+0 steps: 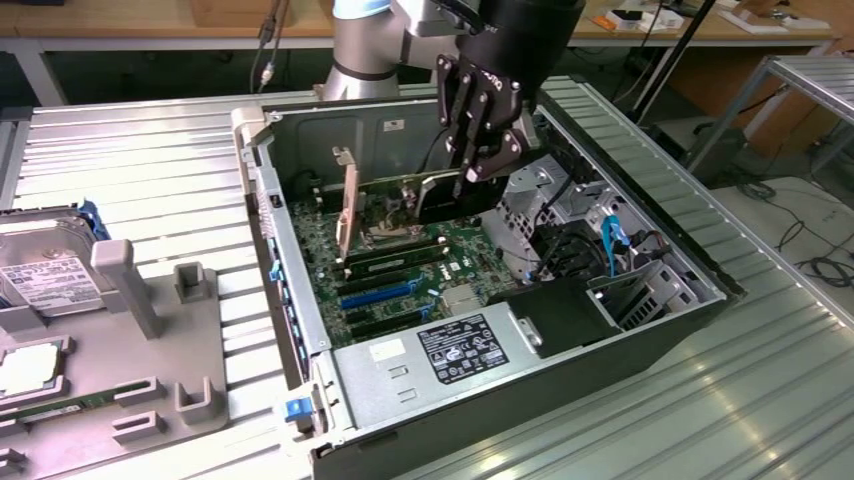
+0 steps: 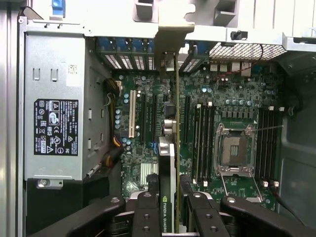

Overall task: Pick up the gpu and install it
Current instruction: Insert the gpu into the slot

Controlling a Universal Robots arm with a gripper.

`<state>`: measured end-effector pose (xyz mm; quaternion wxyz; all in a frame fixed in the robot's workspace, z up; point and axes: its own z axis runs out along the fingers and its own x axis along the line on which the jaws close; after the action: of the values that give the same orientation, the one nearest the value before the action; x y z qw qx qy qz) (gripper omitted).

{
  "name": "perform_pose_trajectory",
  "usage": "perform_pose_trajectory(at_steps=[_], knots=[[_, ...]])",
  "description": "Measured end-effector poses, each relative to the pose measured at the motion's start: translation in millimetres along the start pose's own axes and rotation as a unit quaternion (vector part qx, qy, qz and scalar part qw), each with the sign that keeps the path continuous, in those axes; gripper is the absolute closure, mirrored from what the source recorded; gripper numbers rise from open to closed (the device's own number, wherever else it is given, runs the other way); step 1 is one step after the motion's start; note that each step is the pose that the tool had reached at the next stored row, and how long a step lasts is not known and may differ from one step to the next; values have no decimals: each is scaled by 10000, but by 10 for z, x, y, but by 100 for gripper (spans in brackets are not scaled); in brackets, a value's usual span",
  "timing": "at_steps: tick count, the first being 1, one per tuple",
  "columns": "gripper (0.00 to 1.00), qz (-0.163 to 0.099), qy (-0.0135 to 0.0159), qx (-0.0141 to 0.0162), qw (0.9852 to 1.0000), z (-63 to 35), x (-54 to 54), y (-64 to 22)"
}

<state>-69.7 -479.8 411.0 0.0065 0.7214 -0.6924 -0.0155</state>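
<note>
Claw (image 2: 168, 203) clamping gpu (image 2: 166, 163), inside case (image 1: 641, 345), over motherboard (image 1: 461, 262)

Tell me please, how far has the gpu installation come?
Done: the gpu is lifted and inside the computer case. In hand: the gripper is shut on it, holding it upright over the motherboard. Left: it is not yet released, and whether it sits in its slot cannot be told.

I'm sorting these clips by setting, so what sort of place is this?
Probably a robotics lab: the gripper holds the gpu inside an open computer case on a ribbed metal table, with cluttered workbenches behind.
</note>
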Motion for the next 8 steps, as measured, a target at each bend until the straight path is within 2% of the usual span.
perform_pose_trajectory(at_steps=[8], knots=[[73, 138, -4, 5, 9999, 38, -56, 9]])
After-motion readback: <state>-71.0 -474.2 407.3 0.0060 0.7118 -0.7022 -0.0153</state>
